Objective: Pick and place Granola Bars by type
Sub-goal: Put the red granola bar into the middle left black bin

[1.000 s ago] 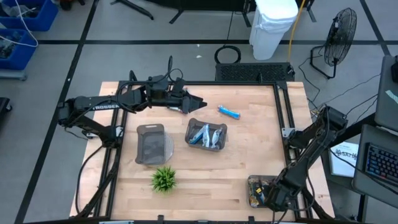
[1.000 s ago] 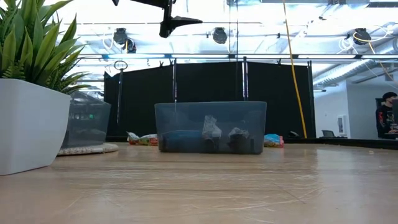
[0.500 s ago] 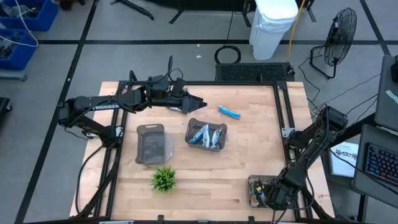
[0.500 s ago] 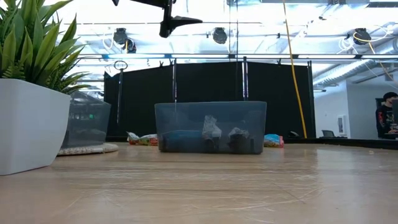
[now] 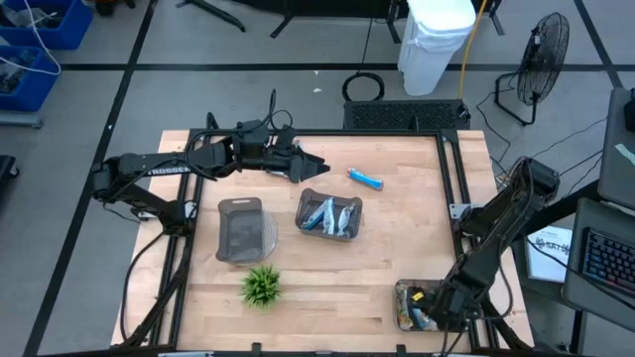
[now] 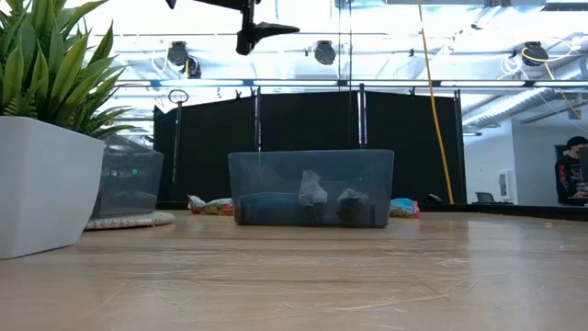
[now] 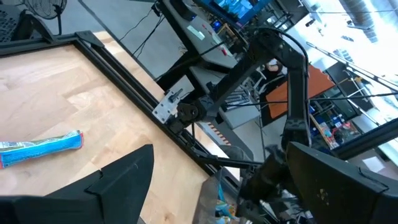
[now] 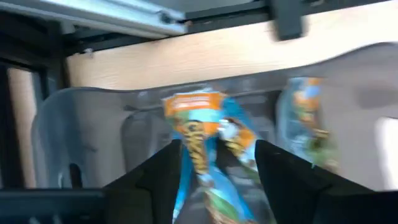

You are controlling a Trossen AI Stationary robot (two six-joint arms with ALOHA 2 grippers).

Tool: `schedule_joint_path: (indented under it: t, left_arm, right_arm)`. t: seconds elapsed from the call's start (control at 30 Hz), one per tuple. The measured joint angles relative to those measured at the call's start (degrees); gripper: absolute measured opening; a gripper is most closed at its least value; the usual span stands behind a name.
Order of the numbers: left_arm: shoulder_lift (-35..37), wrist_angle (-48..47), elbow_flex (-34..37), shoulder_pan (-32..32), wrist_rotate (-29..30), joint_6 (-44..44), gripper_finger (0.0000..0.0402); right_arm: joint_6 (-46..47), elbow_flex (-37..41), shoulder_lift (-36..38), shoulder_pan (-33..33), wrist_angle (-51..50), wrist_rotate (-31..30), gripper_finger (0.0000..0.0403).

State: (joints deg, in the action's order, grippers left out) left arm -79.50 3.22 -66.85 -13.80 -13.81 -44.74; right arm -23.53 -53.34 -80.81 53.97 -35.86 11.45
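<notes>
Here, the right tool (image 8: pixel 217 165) is seen low over the corner tray (image 5: pixel 405 297) at the counter's near right edge, its fingers parted around a blue-and-orange bar (image 8: pixel 208 146) lying inside; no grip can be confirmed. Ideally the bar is released fully before lifting. The left tool (image 5: pixel 316 165), unclenched and empty, is held near the loose blue bar (image 5: pixel 365 179).

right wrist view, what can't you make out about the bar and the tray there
- Right wrist view: blur hides whether the fingers touch the blue-and-orange bar.
- High view: the right gripper covers the corner tray; its bars can't be counted.
- Low view: the right gripper is out of frame.
</notes>
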Motion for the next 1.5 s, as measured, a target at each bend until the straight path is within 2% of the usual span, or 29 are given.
schedule_joint_path:
  t: [0.17,0.3,0.43,0.53,0.67,0.77,0.97,1.13,1.33,1.5]
  left_arm:
    - [0.0,0.0,0.0,0.0,0.2,1.1,0.0365]
    - [0.0,0.0,0.0,-0.1,0.7,4.7,0.0368]
    - [0.0,0.1,0.0,-0.9,2.5,7.8,0.0371]
    - [0.0,1.2,0.0,-1.9,3.6,12.3,0.0367]
    - [0.0,4.2,0.0,-3.6,4.0,19.3,0.0361]
    - [0.0,4.9,0.0,-4.9,3.6,23.7,0.0365]
    - [0.5,4.9,0.0,-6.8,-0.7,30.2,0.0380]
    - [0.5,4.3,0.0,-6.4,-4.4,35.1,0.0381]
    - [0.5,0.0,0.0,-6.0,-4.3,42.0,0.0379]
    - [0.5,-5.5,0.0,-6.0,-4.2,47.0,0.0386]
  right_arm:
    - [0.8,0.0,6.8,0.0,0.0,-7.6,0.0218]
    - [2.0,0.0,13.2,0.0,1.3,-17.4,0.0221]
    - [4.0,0.0,19.3,-0.4,6.9,-28.2,0.0218]
    - [6.7,0.0,22.8,-2.2,13.6,-33.7,0.0218]
    - [8.8,0.0,25.5,-6.3,24.3,-39.3,0.0221]
    - [10.4,0.0,26.0,-10.4,32.1,-45.6,0.0221]
    - [12.7,0.0,26.0,-23.4,36.9,-57.6,0.0222]
    - [20.1,0.0,25.9,-37.7,37.3,-57.5,0.0222]
    - [23.3,0.0,24.9,-50.7,35.7,-48.2,0.0222]
    - [24.9,0.0,21.6,-60.3,28.0,-39.0,0.0222]
